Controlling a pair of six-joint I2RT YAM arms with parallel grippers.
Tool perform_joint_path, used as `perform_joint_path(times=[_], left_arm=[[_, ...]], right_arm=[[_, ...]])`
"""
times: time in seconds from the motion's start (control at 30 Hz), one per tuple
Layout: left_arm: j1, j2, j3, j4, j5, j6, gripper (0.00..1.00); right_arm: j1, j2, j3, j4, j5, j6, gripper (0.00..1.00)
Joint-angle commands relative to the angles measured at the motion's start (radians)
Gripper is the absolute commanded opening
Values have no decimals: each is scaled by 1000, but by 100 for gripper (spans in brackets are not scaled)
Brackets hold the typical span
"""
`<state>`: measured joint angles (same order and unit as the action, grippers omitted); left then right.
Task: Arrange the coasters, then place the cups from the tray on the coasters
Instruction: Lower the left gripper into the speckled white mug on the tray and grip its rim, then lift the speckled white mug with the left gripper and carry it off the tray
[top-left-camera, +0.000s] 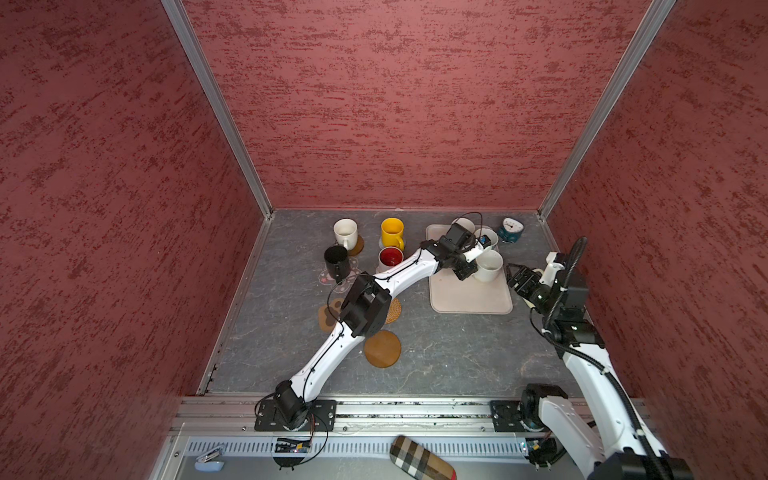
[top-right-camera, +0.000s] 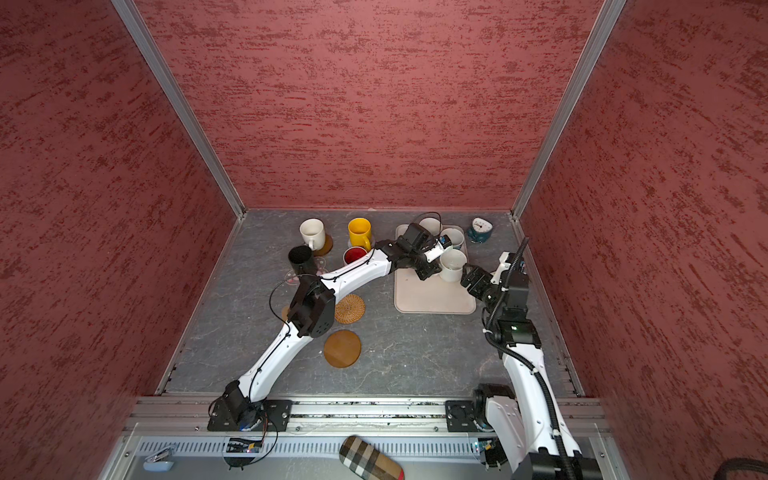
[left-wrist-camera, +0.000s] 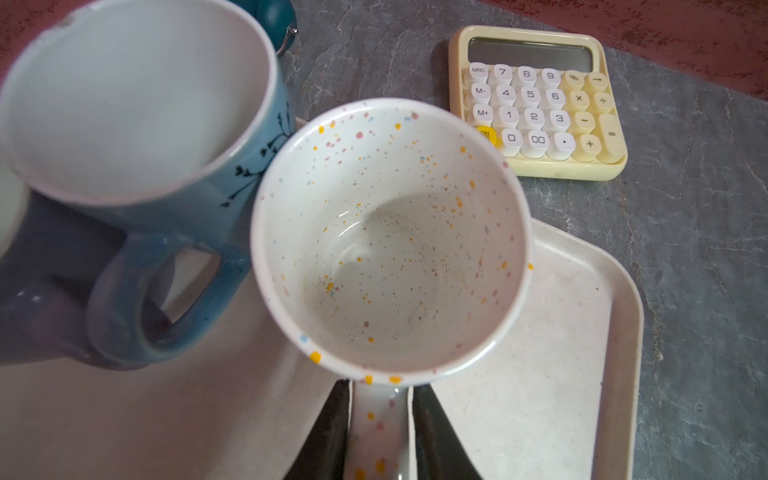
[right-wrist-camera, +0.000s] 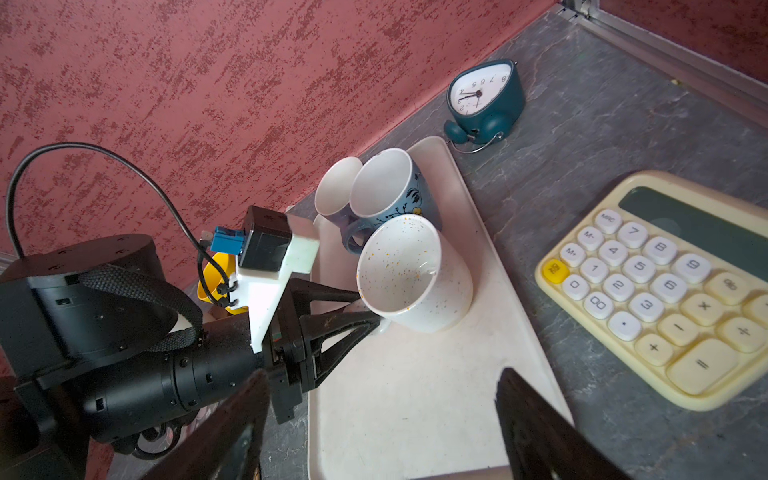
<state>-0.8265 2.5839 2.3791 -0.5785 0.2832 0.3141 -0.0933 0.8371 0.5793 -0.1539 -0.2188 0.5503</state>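
My left gripper (left-wrist-camera: 380, 415) is shut on the handle of a white speckled cup (top-left-camera: 489, 266) that stands on the beige tray (top-left-camera: 471, 301). Behind it on the tray are a blue-handled cup (left-wrist-camera: 137, 104) and a lavender-handled cup (right-wrist-camera: 334, 187). My right gripper (right-wrist-camera: 382, 386) hangs open over the tray's near right corner, holding nothing. At the far left, a white cup (top-left-camera: 345, 232) sits on a wooden disc and a black cup (top-left-camera: 336, 259) on the pink flower coaster. A yellow cup (top-left-camera: 392, 232) and a red-inside cup (top-left-camera: 390, 257) stand nearby. The rattan coaster (top-left-camera: 394, 310), a wooden disc (top-left-camera: 382, 348) and the paw coaster (top-left-camera: 328, 316) lie bare.
A teal alarm clock (top-left-camera: 511, 230) stands at the back right, beside the tray. A cream calculator (left-wrist-camera: 536, 104) lies right of the tray, under my right arm. The left arm reaches diagonally across the coasters. Red walls enclose three sides.
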Motion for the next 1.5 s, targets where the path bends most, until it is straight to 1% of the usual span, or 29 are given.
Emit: perform_joint_path(times=[0.0, 0.23, 0.33, 0.57, 0.73, 0.9, 1.1, 1.23, 1.37, 1.47], left_arm=[[-14, 28, 17, -5, -6, 19, 22], [-28, 20, 13, -18, -15, 31, 9], [-37, -2, -13, -7, -33, 36, 0], [-35, -95, -127, 78, -52, 5, 0], [-31, -162, -170, 100, -67, -12, 0], [-22, -256, -250, 129, -90, -32, 0], [-12, -435, -429, 185, -115, -88, 0], [-10, -573, -561, 208, -157, -131, 0], [-12, -703, -701, 235, -211, -167, 0], [-13, -813, -824, 256, -261, -195, 0]], right_arm=[[-3, -3, -5, 31, -14, -3, 86], [-2, -4, -3, 33, -19, -2, 86], [-3, -1, -5, 40, -22, 2, 86], [-2, -6, 12, 23, -40, 0, 87], [-2, -10, 39, 3, -48, -3, 88], [-2, -14, 63, -33, -29, -27, 83], [16, -87, 45, -29, -24, -38, 83], [45, -83, 58, -22, -24, -39, 83], [108, -50, 78, -12, 0, -38, 83], [180, -17, 98, 9, 35, -36, 84]])
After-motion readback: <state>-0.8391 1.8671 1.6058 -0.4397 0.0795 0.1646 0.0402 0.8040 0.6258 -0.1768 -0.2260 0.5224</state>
